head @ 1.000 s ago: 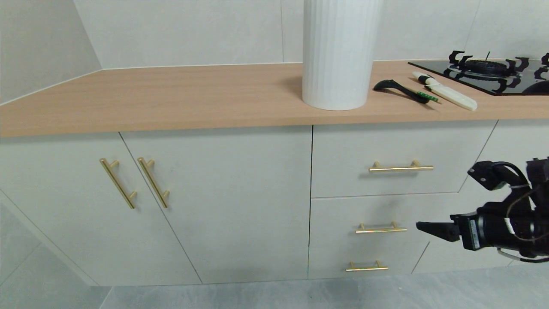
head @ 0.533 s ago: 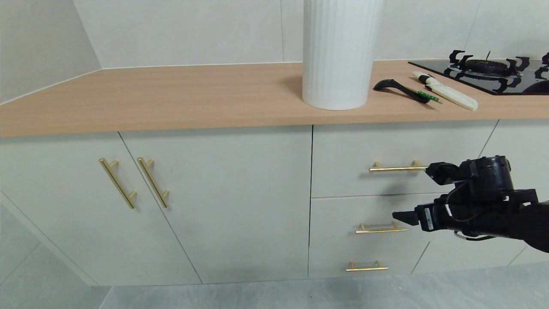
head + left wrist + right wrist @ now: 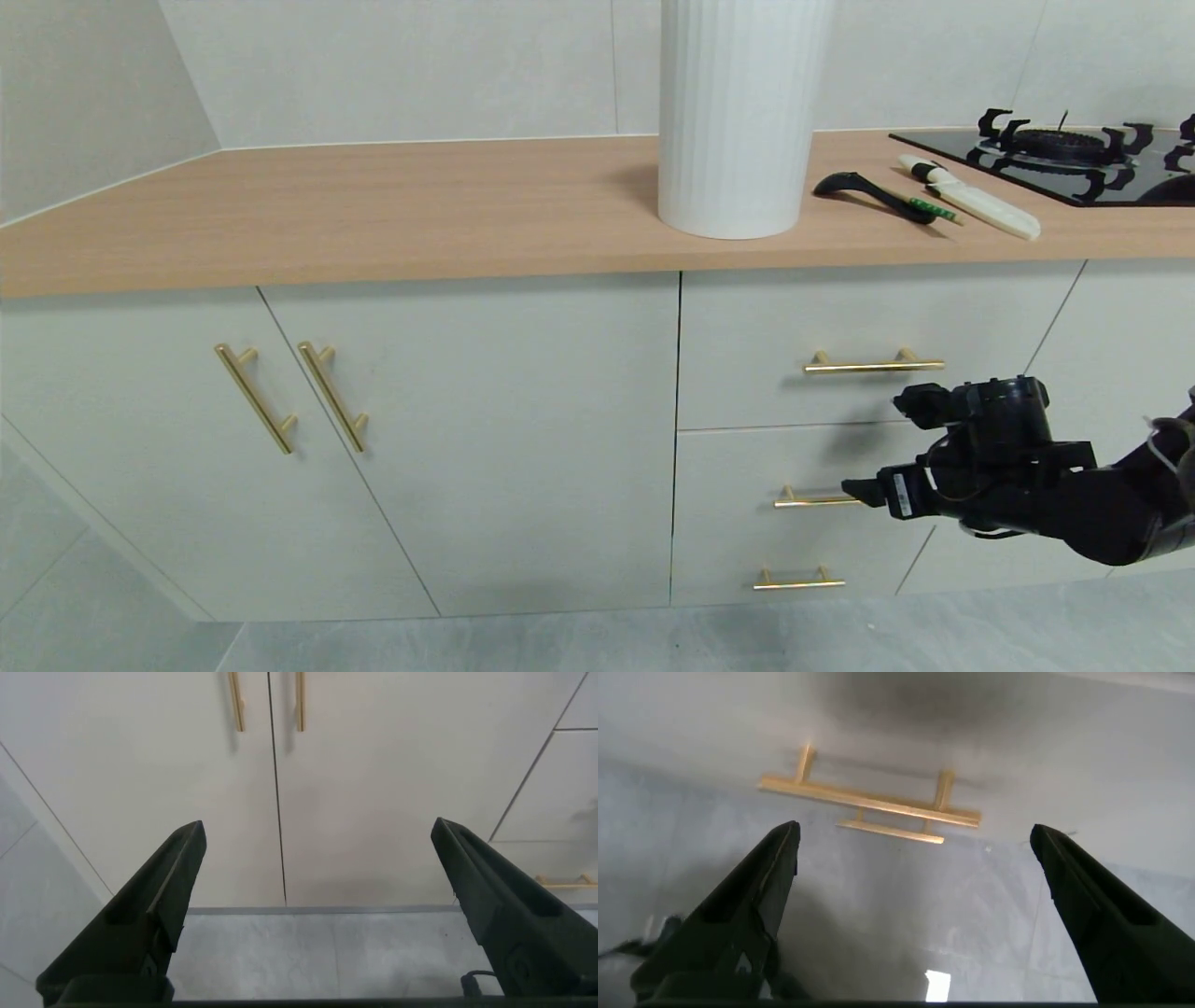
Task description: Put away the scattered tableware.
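Head view: R gripper [image 3: 871, 444] sits low in front of the drawer stack, fingers spread wide and nothing held, lower tip just by the right end of the mid drawer handle [image 3: 814, 500]. Right wrist view agrees: the bar lies ahead btwn the open fingers, not yet clamped. L gripper [image 3: 318, 840], fingers also spread and empty, hangs near the floor facing the double cabinet doors [image 3: 374, 784]. Tableware sits on the countertop [image 3: 373, 215]: black spoon [image 3: 868, 193], white knife [image 3: 976, 203] and a thin green-tipped stick [image 3: 934, 209] lie close together btwn the white ribbed container [image 3: 733, 121] and the hob [image 3: 1074, 159]. We judge the step to be opening a drawer for storage, w/ the task barely begun. Next move needs the fingers astride the bar, a firm squeeze, then a straight pull outward w/o slipping off.
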You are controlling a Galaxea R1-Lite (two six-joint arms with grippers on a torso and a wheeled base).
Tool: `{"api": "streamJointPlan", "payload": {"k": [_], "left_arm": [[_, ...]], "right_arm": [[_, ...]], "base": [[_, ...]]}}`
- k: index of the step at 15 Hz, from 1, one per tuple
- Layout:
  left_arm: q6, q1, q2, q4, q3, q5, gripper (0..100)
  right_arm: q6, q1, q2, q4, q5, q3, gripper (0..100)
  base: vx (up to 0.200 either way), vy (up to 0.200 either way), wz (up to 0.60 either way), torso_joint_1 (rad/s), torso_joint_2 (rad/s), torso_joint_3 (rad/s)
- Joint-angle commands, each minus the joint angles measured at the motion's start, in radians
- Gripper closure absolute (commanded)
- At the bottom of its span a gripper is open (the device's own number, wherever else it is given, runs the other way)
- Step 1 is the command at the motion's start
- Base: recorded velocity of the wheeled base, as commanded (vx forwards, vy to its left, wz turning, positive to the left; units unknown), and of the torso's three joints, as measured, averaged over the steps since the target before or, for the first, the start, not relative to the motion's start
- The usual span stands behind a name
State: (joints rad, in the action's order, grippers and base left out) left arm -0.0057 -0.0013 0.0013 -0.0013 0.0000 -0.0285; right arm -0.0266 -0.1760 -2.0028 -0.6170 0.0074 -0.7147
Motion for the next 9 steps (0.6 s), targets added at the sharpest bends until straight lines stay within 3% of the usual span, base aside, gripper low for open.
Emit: {"api": "streamJointPlan", "payload": {"k": [1, 6, 9], "left_arm": [[0.000, 0.001, 0.000, 0.000, 0.000, -0.001, 0], [0.000, 0.000, -0.001, 0.000, 0.000, -0.001, 0], [0.000, 0.000, 0.000, 0.000, 0.000, -0.001, 0]], "right_arm": [[0.001, -0.008, -0.071, -0.024, -0.035, -0.008, 0], [0.022, -0.050, -0.159, -0.156, -0.121, -0.009, 0], [0.073, -0.083, -0.254, -0.305, -0.161, -0.017, 0]], "base": [[0.000, 0.000, 0.00, 0.000, 0.00, 0.000], [0.000, 0.000, 0.00, 0.000, 0.00, 0.000], [0.000, 0.000, 0.00, 0.000, 0.00, 0.000]]}}
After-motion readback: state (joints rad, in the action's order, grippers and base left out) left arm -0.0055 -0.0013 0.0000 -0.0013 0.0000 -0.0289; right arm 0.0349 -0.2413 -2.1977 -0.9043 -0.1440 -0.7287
